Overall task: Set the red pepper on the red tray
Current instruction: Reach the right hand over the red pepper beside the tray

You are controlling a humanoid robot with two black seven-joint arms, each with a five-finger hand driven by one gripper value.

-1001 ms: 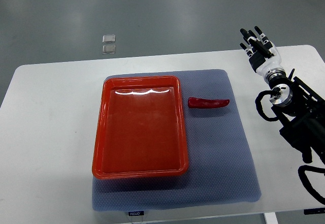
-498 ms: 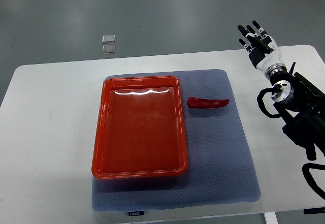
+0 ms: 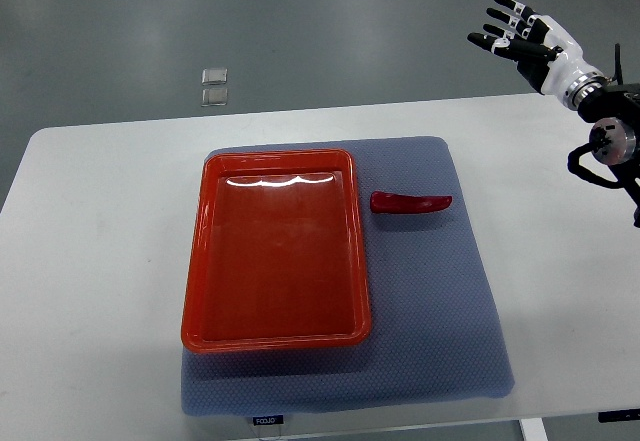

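Note:
A red pepper [image 3: 411, 202] lies flat on the blue-grey mat [image 3: 440, 301], just right of the red tray [image 3: 197, 291]. The tray holds nothing and sits on the left part of the mat. My right hand [image 3: 512, 33] hovers high at the top right, beyond the table's far edge, well away from the pepper. Its fingers [image 3: 492, 40] are spread and hold nothing. No left arm shows in this view.
The white table [image 3: 100, 261] carries the mat. My right forearm [image 3: 605, 131] with black cables runs along the right edge. Two small clear squares [image 3: 214, 85] lie on the grey floor behind the table.
My right hand has risen and swung up and to the right, away from the table, and its fingers have stayed spread. Pepper and tray have not moved.

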